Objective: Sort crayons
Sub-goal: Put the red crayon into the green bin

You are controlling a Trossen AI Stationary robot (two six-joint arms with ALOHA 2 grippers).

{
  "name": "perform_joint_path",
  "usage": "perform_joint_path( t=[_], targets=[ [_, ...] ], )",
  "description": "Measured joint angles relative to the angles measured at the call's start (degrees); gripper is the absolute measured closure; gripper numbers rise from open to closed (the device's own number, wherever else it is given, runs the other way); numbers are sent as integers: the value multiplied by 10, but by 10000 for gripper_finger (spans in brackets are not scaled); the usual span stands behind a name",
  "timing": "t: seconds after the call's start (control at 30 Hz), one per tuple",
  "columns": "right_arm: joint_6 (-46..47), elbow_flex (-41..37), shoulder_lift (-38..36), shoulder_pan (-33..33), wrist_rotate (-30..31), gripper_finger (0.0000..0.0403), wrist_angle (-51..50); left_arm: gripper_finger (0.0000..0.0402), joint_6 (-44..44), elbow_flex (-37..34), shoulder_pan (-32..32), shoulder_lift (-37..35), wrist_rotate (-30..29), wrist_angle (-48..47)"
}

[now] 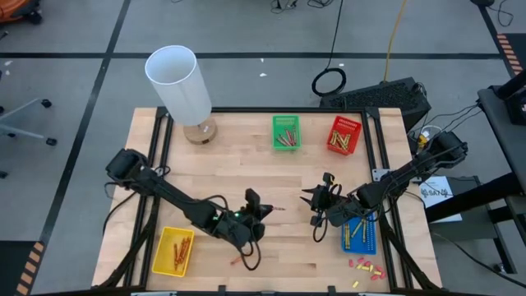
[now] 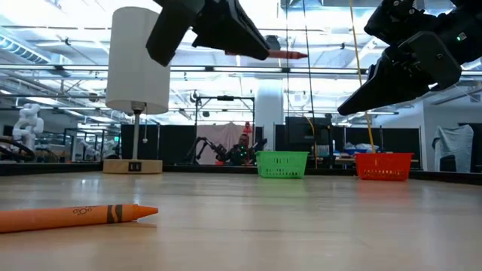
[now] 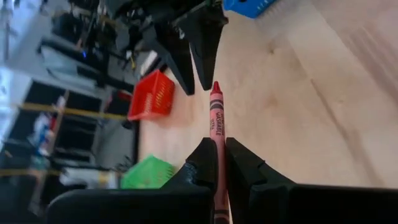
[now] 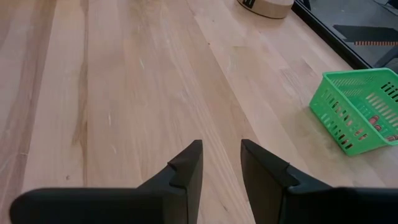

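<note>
Orange crayon (image 2: 75, 216) lies loose near the yellow basket (image 1: 175, 251); left gripper (image 3: 217, 163) clamps a red crayon (image 3: 216, 115) above the table, right gripper (image 4: 221, 165) parted, empty. Sorting looks nearly done.

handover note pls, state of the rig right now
Left gripper: jaws shut on a red wax crayon, lifted above mid-table, its tip towards the right gripper.
Right gripper: jaws open, empty, above the table beside the blue plastic basket.
Done: crayons already lie in the yellow plastic basket, green plastic basket, red plastic basket and the blue one.
Left: place the held red crayon; an orange wax crayon lies loose on the wooden table near the front edge.
</note>
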Motion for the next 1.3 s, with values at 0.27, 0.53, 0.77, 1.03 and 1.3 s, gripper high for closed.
perform_joint_path(
  t=[0.27,0.53,0.77,1.03,1.3],
  targets=[
    [0,0,0,0,0,307,0,388,176,0,3,-2,2,0],
    [0,0,0,0,0,307,0,387,252,0,3,-2,4,0],
    [0,0,0,0,0,307,0,386,249,0,3,-2,4,0],
    [0,0,0,0,0,307,0,386,219,0,3,-2,4,0],
    [0,0,0,0,0,307,0,386,134,0,3,-2,5,0]
  ],
)
